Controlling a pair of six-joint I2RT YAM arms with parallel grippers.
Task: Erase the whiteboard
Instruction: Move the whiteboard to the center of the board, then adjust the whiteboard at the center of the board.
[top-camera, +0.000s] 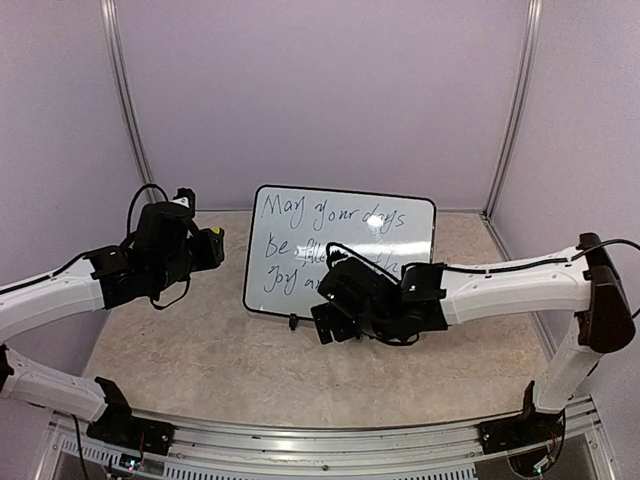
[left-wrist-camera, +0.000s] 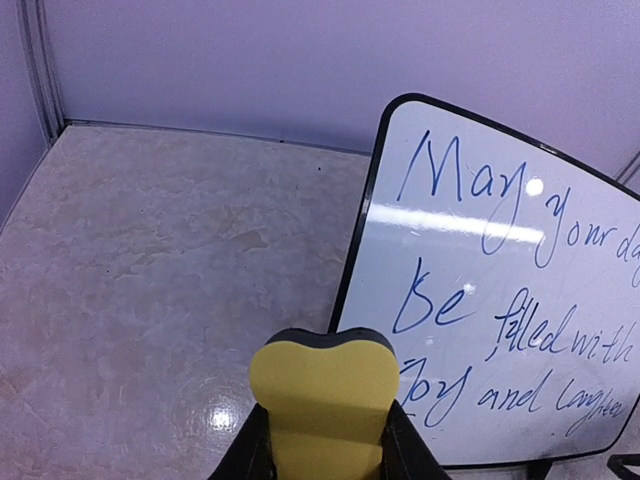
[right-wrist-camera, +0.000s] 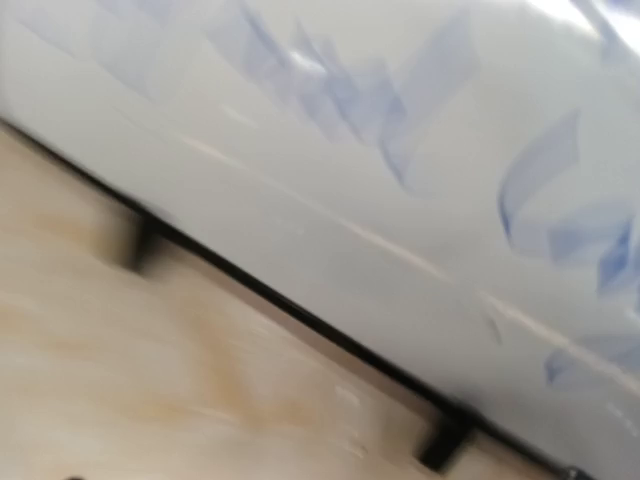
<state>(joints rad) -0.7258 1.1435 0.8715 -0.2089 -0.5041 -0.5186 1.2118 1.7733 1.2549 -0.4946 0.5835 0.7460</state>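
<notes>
The whiteboard (top-camera: 345, 235) stands tilted back at the table's rear centre, black-framed, with blue cursive handwriting over its face. In the left wrist view the whiteboard (left-wrist-camera: 500, 250) fills the right side, its left edge just beyond a yellow eraser (left-wrist-camera: 322, 385). My left gripper (left-wrist-camera: 325, 445) is shut on that eraser (top-camera: 212, 240), to the left of the board and apart from it. My right gripper (top-camera: 335, 305) hangs low in front of the board's lower middle. Its wrist view shows the whiteboard (right-wrist-camera: 350, 130) blurred and very close, with no fingers in frame, so the jaws stand spread.
Two small black feet (right-wrist-camera: 445, 440) prop the board's bottom edge on the beige table (top-camera: 200, 350). Purple walls (top-camera: 320, 90) close in the back and sides. A metal rail (top-camera: 330, 450) runs along the near edge by the arm bases.
</notes>
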